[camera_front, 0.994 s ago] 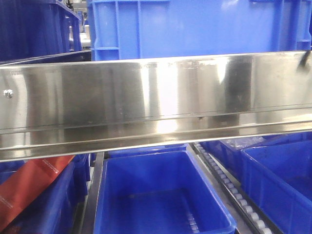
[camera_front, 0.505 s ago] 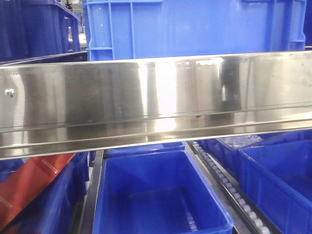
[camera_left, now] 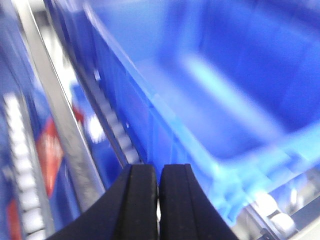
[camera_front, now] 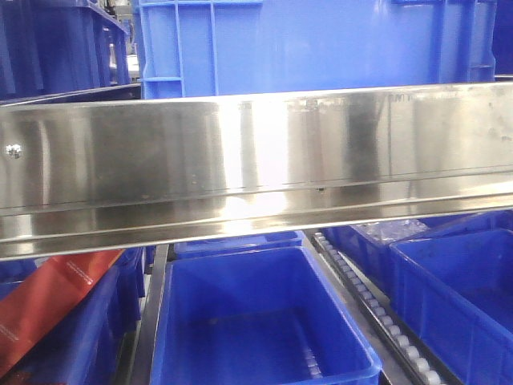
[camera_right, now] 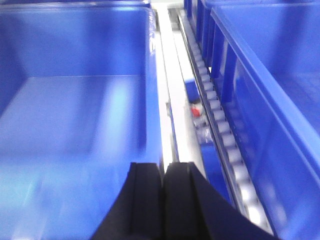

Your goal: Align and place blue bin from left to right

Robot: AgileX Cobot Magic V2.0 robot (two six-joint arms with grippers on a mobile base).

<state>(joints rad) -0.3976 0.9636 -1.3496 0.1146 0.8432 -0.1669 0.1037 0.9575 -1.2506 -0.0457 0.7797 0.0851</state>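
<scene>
Blue bin (camera_front: 321,48): on the upper level, directly behind and above the steel rail (camera_front: 256,160); rigid ribbed plastic, likely light but bulky, best held at the rim bands. Left gripper (camera_left: 158,200): pads together, holding nothing. Right gripper (camera_right: 162,200): pads together, empty

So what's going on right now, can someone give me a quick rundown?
Left tool shut, holding nothing. Right tool shut, holding nothing. Blue bin upright on upper shelf behind steel rail. Nothing seen blocking it.
</scene>
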